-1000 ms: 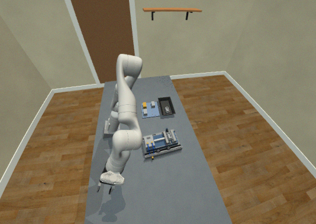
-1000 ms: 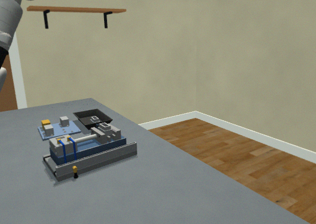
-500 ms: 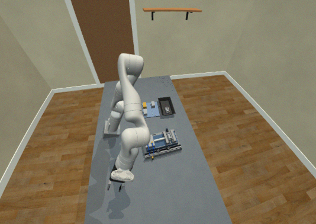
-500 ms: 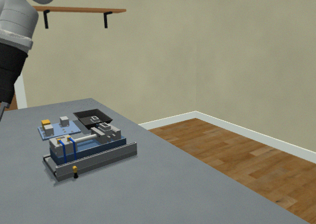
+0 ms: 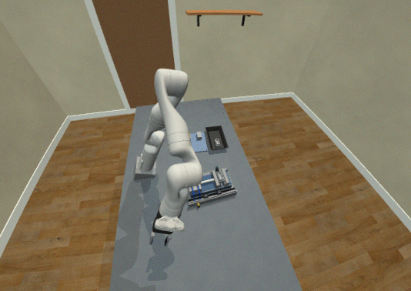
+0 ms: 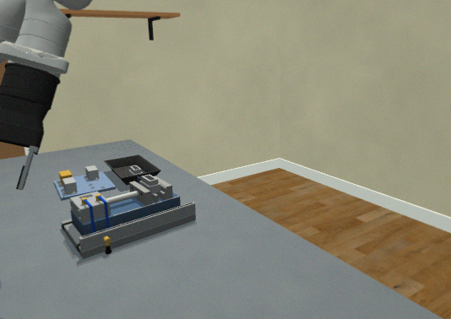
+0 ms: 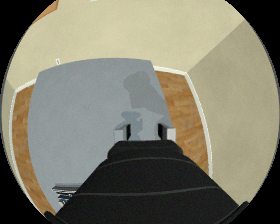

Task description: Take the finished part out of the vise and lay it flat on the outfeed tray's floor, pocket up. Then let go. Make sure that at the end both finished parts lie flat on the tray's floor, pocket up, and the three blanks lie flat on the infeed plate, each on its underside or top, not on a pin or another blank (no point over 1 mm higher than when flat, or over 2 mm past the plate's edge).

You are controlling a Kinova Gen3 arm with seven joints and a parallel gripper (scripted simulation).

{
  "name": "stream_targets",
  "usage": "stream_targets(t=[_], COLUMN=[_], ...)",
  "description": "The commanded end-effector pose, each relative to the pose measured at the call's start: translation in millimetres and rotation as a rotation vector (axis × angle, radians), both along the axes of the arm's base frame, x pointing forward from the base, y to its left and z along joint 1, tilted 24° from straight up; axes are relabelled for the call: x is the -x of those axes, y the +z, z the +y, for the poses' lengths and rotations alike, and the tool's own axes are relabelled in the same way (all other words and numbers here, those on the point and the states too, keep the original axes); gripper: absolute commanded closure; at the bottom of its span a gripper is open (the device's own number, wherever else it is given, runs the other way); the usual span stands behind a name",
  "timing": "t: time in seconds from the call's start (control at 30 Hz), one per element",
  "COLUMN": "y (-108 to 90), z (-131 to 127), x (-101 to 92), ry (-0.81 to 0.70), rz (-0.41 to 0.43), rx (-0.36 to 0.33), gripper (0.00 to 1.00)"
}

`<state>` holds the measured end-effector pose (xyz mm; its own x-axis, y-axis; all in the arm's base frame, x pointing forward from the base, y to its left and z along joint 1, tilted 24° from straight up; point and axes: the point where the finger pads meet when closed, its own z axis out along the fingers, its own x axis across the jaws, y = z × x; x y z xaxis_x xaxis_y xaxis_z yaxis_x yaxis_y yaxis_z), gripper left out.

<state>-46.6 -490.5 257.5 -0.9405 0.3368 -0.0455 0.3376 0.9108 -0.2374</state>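
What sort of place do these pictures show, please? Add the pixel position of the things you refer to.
It looks like a small machine-tending station inside a plain room. A vise (image 5: 221, 177) (image 6: 149, 191) sits on the table with a finished part, a blue plate (image 5: 199, 146) (image 6: 82, 187) holds blanks, and a robot arm (image 5: 178, 131) (image 6: 46, 21) reaches over the same table.

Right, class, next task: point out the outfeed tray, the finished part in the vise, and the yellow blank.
Outfeed tray (image 5: 225, 139) (image 6: 154, 168): top and exterior views, on its rim.
Finished part in the vise (image 5: 221, 176) (image 6: 149, 182): top and exterior views, upper face.
Yellow blank (image 6: 65, 175): exterior view, upper part.

The tray (image 5: 225, 142) (image 6: 154, 171) lies behind the vise (image 5: 215, 186) (image 6: 127, 211).
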Motion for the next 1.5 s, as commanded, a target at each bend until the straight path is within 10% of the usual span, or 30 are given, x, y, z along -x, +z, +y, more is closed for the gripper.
stream_targets(t=[0.0,1.47], y=[3.9,18.0], z=[1.1,26.5], x=[-20.7,-130.2], ry=[0.019,0.087], rz=[-0.015,-0.119], rx=[0.008,0.020], gripper=[0.00,0.00])
